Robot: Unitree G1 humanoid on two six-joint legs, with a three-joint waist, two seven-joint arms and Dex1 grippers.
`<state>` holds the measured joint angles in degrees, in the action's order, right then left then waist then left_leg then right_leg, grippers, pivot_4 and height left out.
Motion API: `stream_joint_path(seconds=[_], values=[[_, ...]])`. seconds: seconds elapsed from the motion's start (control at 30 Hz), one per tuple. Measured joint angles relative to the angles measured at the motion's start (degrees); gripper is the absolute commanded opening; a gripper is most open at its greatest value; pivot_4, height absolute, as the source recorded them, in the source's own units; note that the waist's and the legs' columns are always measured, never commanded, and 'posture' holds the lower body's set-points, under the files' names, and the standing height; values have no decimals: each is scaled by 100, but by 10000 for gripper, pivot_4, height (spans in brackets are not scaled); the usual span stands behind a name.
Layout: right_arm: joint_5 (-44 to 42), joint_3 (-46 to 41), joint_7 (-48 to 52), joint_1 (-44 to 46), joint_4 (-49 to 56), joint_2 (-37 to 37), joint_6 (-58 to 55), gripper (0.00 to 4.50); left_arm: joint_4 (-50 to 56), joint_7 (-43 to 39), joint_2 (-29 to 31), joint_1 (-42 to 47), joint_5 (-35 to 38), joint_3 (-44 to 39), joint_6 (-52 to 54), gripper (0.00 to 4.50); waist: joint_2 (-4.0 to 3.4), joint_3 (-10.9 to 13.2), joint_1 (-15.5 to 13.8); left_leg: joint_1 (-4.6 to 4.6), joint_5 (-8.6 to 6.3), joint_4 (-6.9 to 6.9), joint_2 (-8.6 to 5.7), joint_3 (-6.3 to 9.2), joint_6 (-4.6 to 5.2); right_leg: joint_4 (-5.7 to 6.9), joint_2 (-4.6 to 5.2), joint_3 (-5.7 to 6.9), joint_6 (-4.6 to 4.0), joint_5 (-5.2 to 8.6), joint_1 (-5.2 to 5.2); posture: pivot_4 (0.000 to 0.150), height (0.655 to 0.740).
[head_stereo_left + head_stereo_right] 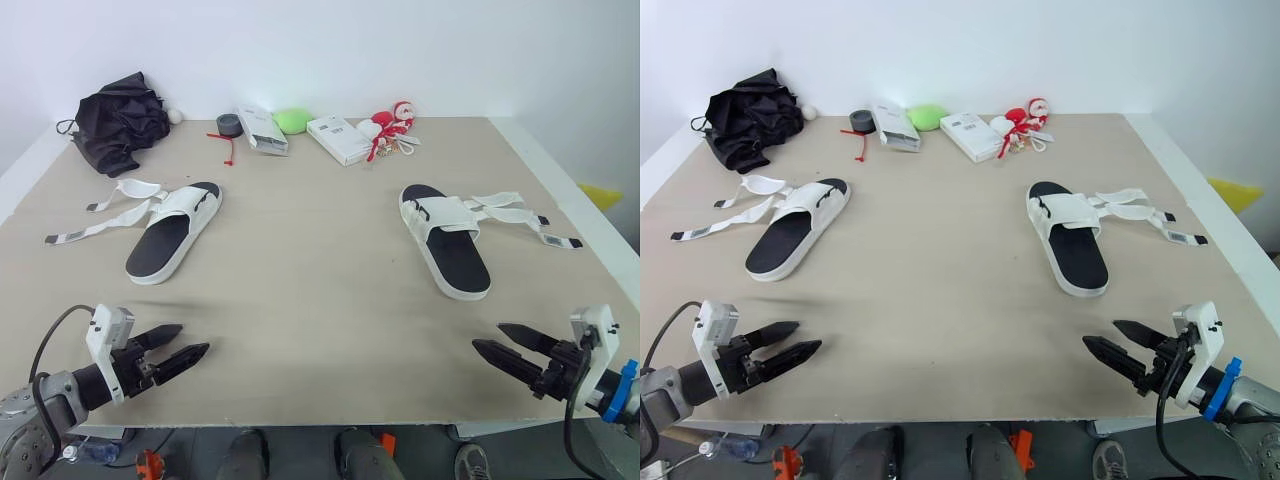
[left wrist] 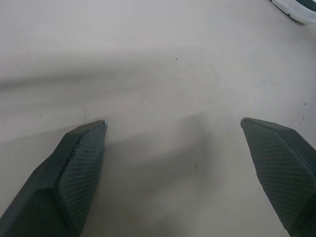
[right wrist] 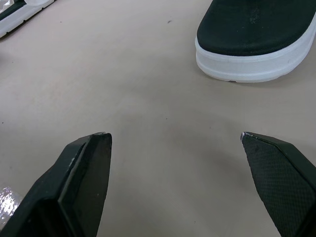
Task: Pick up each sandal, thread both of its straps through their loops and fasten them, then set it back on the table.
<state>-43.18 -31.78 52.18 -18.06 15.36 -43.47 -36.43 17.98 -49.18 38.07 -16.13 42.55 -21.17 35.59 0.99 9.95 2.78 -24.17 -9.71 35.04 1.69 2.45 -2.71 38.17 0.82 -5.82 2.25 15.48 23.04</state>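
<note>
left claw (image 1: 195, 338), right claw (image 1: 487, 335) agape, table-edge (image 1: 320, 414)

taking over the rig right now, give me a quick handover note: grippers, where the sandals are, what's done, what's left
Left gripper: jaws open, empty, low over the near left part of the table.
Right gripper: jaws open, empty, near right, a little short of the right sandal's heel.
Left sandal: sole-down on the table, its left sandal straps loose and splayed outward.
Right sandal: sole-down, its right sandal straps loose and splayed outward too.
Done: nothing yet.
Left: for each sandal, pick it up, thread and fasten both straps, set it back.
</note>
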Motion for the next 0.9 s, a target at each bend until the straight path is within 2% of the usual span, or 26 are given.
stream_joint_path(seconds=[0.6,0.9], values=[[-5,25,-130,97,35,85,0,44766,-286,-355,211,958,-120,713,231,45000,-3,-3,-15,-6,1,28,-4,-6,1,0,3,-8,17,-5,-12,1500,7380],[-566,23,-648,592,869,219,-189,44766,-323,-495,142,1895,-244,1350,321,45000,26,15,-13,-14,1,33,2,-7,2,0,-9,-12,33,-21,-8,1500,7380]])
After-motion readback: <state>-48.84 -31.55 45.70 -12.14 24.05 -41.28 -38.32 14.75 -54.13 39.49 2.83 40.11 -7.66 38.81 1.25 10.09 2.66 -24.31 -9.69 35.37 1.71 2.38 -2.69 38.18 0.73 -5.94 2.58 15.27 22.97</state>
